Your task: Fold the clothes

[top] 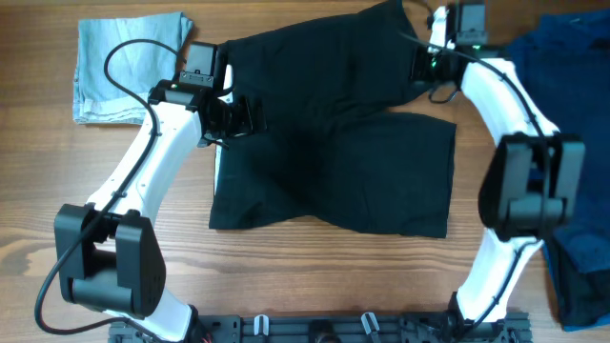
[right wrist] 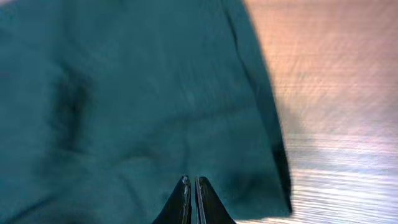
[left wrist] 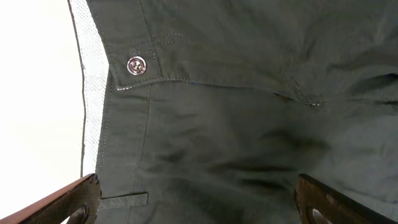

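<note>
One pair of shorts [top: 334, 171], one denim piece [top: 124, 67], left claw [left wrist: 198, 186], right claw [right wrist: 191, 180]

Left arm [top: 143, 181]: runs from its base at the near left, slanting away and to the right. Left gripper [top: 250, 116]: points right, jaws spread to their widest. In the wrist view its two fingers [left wrist: 74, 202] sit at opposite lower corners.

Right arm [top: 500, 105]: rises from its base at the near right, bends at the elbow, then reaches left along the far side. Right gripper [top: 416, 65]: closed, its fingertips [right wrist: 185, 194] pressed together in the wrist view.
</note>
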